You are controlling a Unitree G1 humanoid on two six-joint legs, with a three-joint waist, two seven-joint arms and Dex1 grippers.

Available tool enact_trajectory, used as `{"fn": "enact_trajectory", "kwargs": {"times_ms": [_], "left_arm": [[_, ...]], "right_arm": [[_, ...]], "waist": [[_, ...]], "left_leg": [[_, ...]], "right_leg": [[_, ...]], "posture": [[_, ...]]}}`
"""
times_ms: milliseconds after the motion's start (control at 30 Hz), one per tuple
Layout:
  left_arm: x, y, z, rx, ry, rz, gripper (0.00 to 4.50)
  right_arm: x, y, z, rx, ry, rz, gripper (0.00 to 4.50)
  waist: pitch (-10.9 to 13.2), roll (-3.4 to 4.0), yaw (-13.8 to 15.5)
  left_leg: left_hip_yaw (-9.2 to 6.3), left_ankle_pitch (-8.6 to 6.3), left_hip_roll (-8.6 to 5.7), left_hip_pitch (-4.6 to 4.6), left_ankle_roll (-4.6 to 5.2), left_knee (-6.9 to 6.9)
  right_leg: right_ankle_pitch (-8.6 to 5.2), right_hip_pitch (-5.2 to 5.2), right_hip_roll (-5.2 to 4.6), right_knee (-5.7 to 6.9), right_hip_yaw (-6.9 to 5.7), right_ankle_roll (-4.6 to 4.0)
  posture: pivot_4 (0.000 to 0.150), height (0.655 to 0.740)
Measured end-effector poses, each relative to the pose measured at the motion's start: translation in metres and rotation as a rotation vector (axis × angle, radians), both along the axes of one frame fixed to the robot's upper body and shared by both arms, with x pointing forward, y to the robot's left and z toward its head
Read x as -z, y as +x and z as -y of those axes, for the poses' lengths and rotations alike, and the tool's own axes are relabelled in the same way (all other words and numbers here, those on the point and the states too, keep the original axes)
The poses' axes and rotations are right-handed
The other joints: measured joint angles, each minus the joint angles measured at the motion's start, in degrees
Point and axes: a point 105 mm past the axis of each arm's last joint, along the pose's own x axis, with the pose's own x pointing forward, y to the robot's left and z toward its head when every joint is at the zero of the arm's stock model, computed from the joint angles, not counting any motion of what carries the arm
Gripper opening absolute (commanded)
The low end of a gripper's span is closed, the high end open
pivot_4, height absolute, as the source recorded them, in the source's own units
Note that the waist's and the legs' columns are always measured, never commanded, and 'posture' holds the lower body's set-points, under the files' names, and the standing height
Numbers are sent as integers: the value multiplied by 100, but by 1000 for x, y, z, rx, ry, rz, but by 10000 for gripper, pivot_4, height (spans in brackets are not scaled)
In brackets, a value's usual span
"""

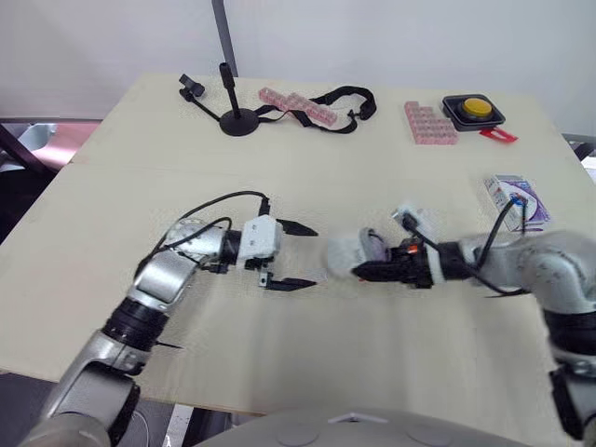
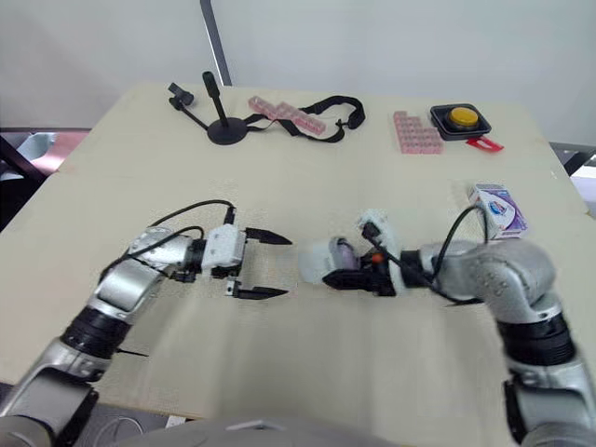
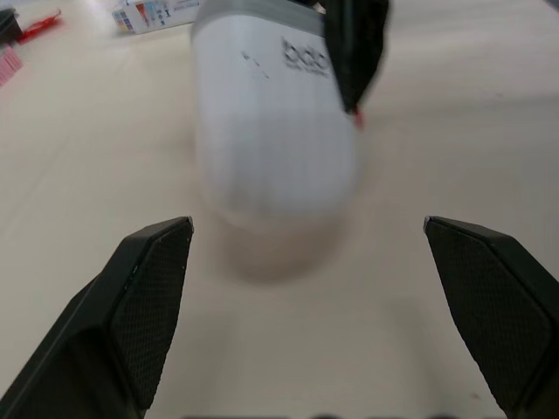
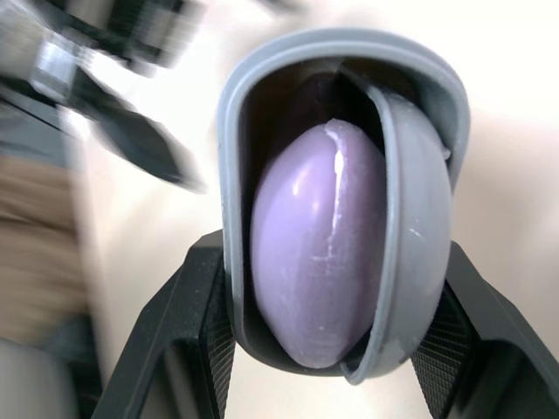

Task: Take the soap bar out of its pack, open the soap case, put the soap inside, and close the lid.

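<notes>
Most of the job looks done from where I stand: the purple soap bar (image 4: 319, 271) is out of its pack and sits inside the grey soap case (image 1: 346, 251), while the soap pack (image 1: 515, 199) lies off on the robot's right side of the table (image 1: 140, 168), well apart from the work. What seems left is the lid. In the right wrist view the case is open at the end, with the soap showing and a grey flap standing ajar beside it. The right gripper (image 1: 372, 271) clamps the case by its sides, low over the table near the middle, with the right forearm swung in across the front. The left gripper (image 1: 307, 256) faces it, forearm stretched toward the centre, its two black fingers spread wide and empty, their tips near the case's closed end but not touching it.
</notes>
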Motion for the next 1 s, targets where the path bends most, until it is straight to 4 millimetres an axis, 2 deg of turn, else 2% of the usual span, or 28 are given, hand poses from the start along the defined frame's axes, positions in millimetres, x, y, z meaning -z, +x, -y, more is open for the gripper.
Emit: {"fn": "enact_trajectory", "kwargs": {"times_ms": [100, 200, 400, 500, 700, 867, 1000], "left_arm": [[-3, -6, 3, 4, -19, -165, 44901], [-5, 3, 6, -58, 18, -269, 44901], [-31, 14, 35, -71, -31, -203, 44901], [-31, 13, 48, -62, -32, -180, 44901], [-25, 13, 56, -79, -15, -168, 44901], [-23, -9, 79, 54, -28, -183, 44901], [-24, -12, 77, 71, -21, -170, 44901]], "right_arm": [[-6, 2, 1, -79, -128, 91, 20598], [-10, -1, 1, -191, -296, 199, 20598], [-14, -17, -10, -438, -480, 294, 20598], [-17, -18, -11, -502, -548, 317, 20598], [-13, -11, -12, -533, -615, 310, 20598], [-22, -8, -28, -589, -591, 371, 20598], [-18, -8, -26, -605, -600, 351, 20598]], "waist": [[0, 2, 11], [2, 3, 35], [3, 2, 39], [3, 2, 30], [3, 2, 17], [3, 2, 29], [3, 3, 20]], "left_leg": [[-2, -1, 0, -5, 0, 1], [-5, 0, 1, -7, 0, 3], [-6, -2, 2, -16, 1, 8], [-4, -2, 4, -29, 1, 9], [-5, -2, 8, -17, 1, 11], [-5, -1, 9, -19, 2, 26], [-4, -1, 9, -20, 2, 28]], "right_leg": [[0, 0, 2, -3, -6, 0], [0, 2, 4, -1, -7, 0], [1, 19, 13, -26, 2, 3], [1, 23, 17, -26, 13, 3], [1, 18, 18, -13, 16, 2], [1, 6, 18, 12, 37, 2], [1, 6, 25, 13, 63, 2]], "posture": [[1500, 7143], [1500, 7143], [1500, 7143], [1500, 7143], [1500, 7143], [1500, 7143], [1500, 7143]]}}
